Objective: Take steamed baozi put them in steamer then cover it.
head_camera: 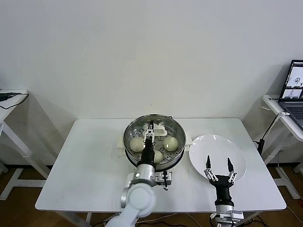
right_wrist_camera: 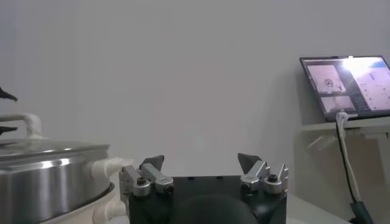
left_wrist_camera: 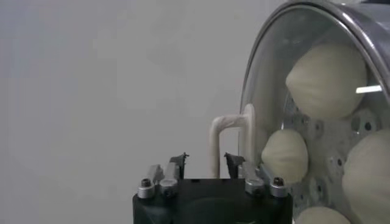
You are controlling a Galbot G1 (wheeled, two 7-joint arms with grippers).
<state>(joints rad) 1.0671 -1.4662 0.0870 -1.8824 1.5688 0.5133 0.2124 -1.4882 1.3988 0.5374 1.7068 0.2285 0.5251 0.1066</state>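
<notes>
The steamer (head_camera: 129, 150) stands mid-table with the cover (head_camera: 163, 149) lying on it. Through the glass I see steamed baozi (head_camera: 137, 144), (head_camera: 170, 142) on the perforated tray. In the left wrist view the cover (left_wrist_camera: 268, 73) shows its white handle (left_wrist_camera: 222, 143) and several baozi (left_wrist_camera: 326, 79) behind the glass. My left gripper (head_camera: 150, 127) (left_wrist_camera: 204, 159) is over the cover, open, with one finger on each side of the handle and not touching it. My right gripper (head_camera: 218, 163) (right_wrist_camera: 201, 161) hangs open and empty above the white plate (head_camera: 208, 144).
The empty plate lies just right of the steamer (right_wrist_camera: 49, 176). A side table with a laptop (head_camera: 296, 87) (right_wrist_camera: 347, 85) stands at the far right, with cables hanging from it. Another small table (head_camera: 9, 106) is at the far left.
</notes>
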